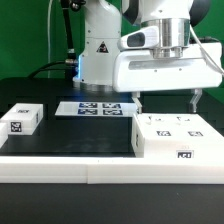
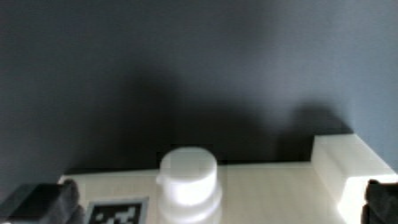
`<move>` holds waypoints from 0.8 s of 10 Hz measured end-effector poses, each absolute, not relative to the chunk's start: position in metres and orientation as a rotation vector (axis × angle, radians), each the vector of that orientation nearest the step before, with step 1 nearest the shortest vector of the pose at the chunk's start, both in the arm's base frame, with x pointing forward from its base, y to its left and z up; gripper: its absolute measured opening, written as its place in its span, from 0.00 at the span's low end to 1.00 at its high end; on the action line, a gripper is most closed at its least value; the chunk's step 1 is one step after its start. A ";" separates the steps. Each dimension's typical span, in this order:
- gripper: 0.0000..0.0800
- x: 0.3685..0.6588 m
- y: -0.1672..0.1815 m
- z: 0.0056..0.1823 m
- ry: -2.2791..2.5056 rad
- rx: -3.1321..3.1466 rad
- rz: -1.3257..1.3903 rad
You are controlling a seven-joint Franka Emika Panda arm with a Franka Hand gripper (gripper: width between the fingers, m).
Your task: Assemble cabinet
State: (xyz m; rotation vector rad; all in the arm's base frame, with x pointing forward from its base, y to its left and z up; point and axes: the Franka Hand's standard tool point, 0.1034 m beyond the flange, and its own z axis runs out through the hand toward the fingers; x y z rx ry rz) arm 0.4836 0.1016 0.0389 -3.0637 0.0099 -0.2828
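Observation:
The cabinet [image 1: 175, 136], a large white box with small tagged panels, lies on the black table at the exterior view's right. My gripper [image 1: 167, 99] hangs just above its far edge, open wide and empty. One finger stands off each side of the body's top. In the wrist view the cabinet [image 2: 267, 185] fills the lower part of the frame. It shows a white round knob [image 2: 191, 180], a tag [image 2: 116, 212] and a raised side wall [image 2: 347, 160]. My gripper [image 2: 210, 205] straddles it with the dark fingertips [image 2: 36, 205] at the frame's corners.
A small loose white block [image 1: 20, 119] with several tags lies at the exterior view's left. The marker board [image 1: 98, 108] lies flat to the left of the cabinet by the robot base [image 1: 100, 55]. A white ledge [image 1: 70, 168] runs along the table's front edge.

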 end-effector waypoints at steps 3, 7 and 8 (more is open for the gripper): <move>1.00 0.484 0.095 0.032 -0.040 -3.071 -0.289; 1.00 0.483 0.096 0.031 -0.053 -3.071 -0.288; 1.00 0.479 0.098 0.024 -0.046 -3.072 -0.287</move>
